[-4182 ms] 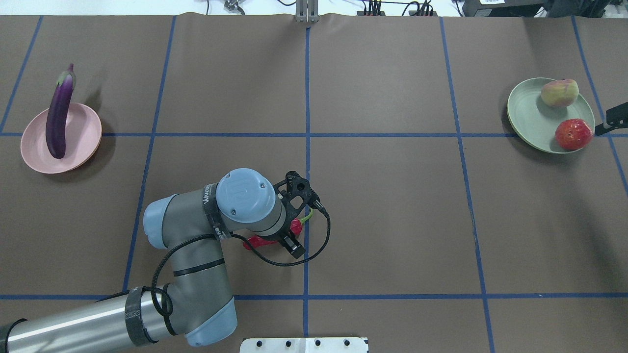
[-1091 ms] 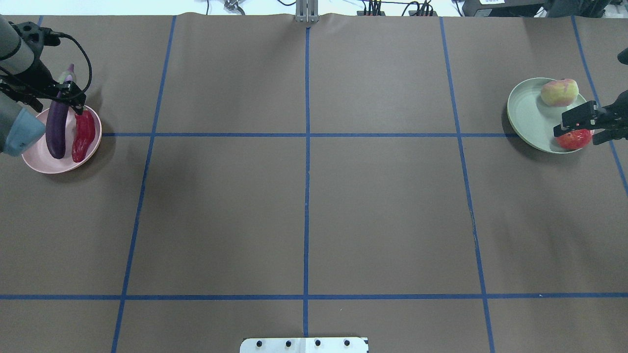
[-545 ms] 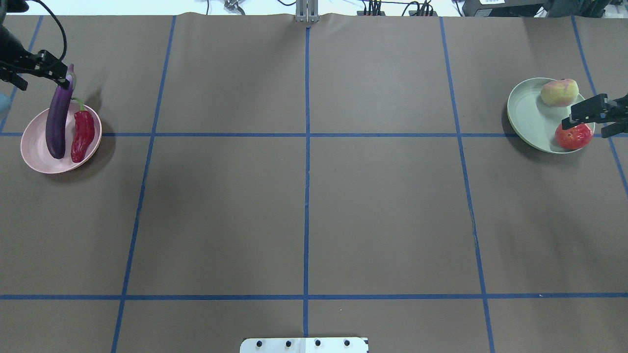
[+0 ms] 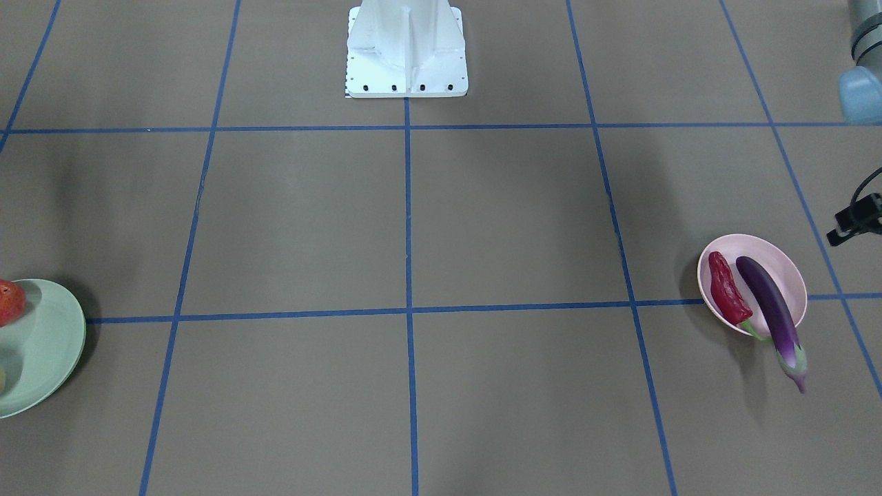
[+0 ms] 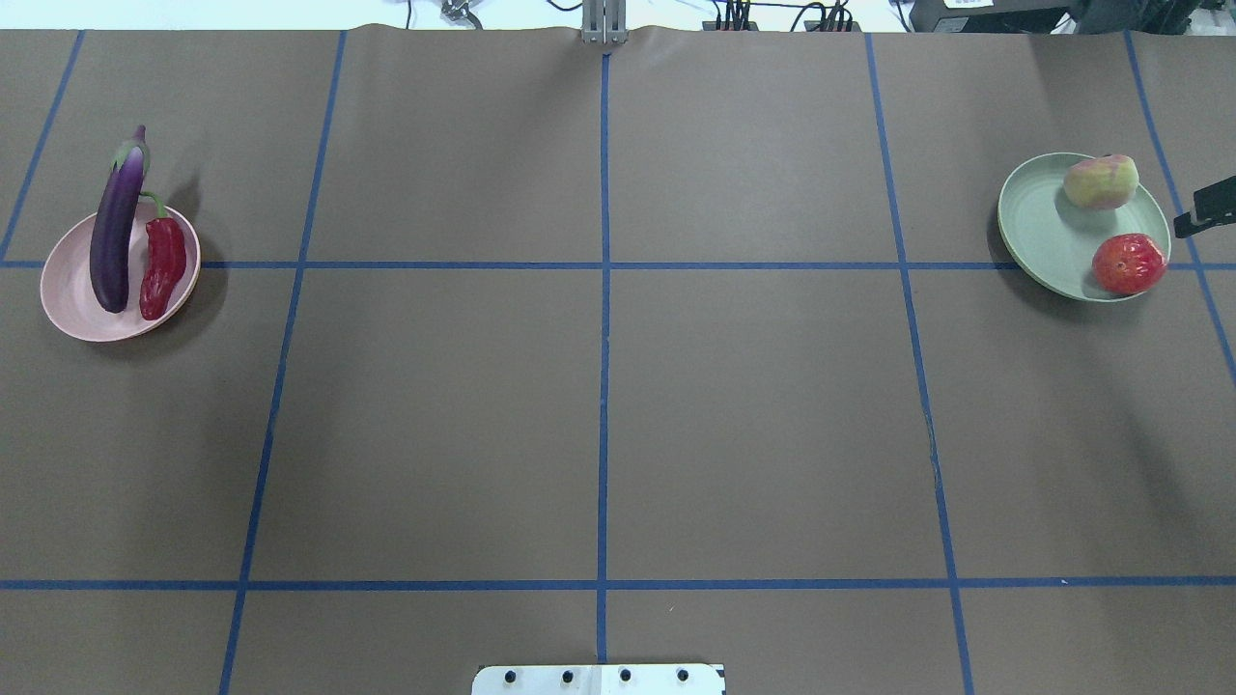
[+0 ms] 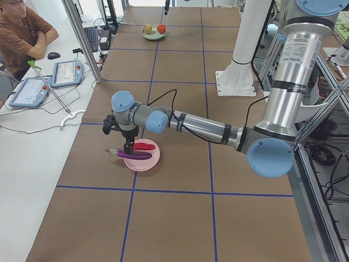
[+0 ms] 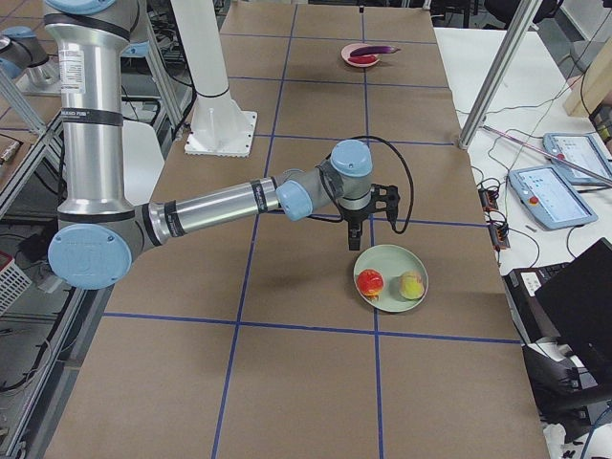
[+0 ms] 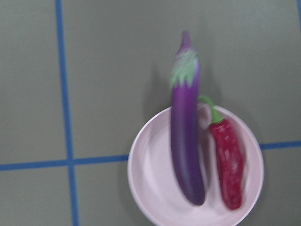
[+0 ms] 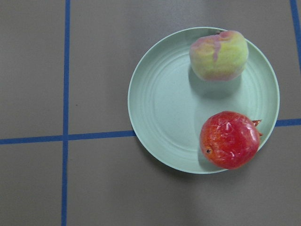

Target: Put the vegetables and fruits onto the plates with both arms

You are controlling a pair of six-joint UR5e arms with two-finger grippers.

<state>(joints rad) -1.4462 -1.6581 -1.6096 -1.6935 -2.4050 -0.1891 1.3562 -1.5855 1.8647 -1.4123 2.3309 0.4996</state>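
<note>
The pale pink plate [image 5: 68, 290] at the far left holds the purple eggplant [image 5: 115, 232], its cap over the rim, and the red chili pepper [image 5: 162, 265] beside it. The pale green plate [image 5: 1043, 217] at the far right holds the peach-like fruit [image 5: 1101, 181] and the pomegranate [image 5: 1128, 263]. My left gripper [image 6: 129, 148] hangs above the pink plate [image 6: 147, 162] and holds nothing; I cannot tell if it is open. My right gripper [image 7: 355, 239] hangs by the green plate's [image 7: 394, 260] rim and holds nothing; its state is unclear too. No fingers show in either wrist view.
The white base block [image 5: 599, 680] sits at the table's near edge. Blue tape lines grid the brown table [image 5: 599, 415]. An operator [image 6: 22, 33] and tablets [image 6: 65, 72] are beyond the table's far side. A frame post [image 7: 488, 86] stands there too.
The left gripper carried the chili from the table's middle to the pink plate, let it go and drew back out of the overhead view. The right gripper moved off the pomegranate toward the right edge.
</note>
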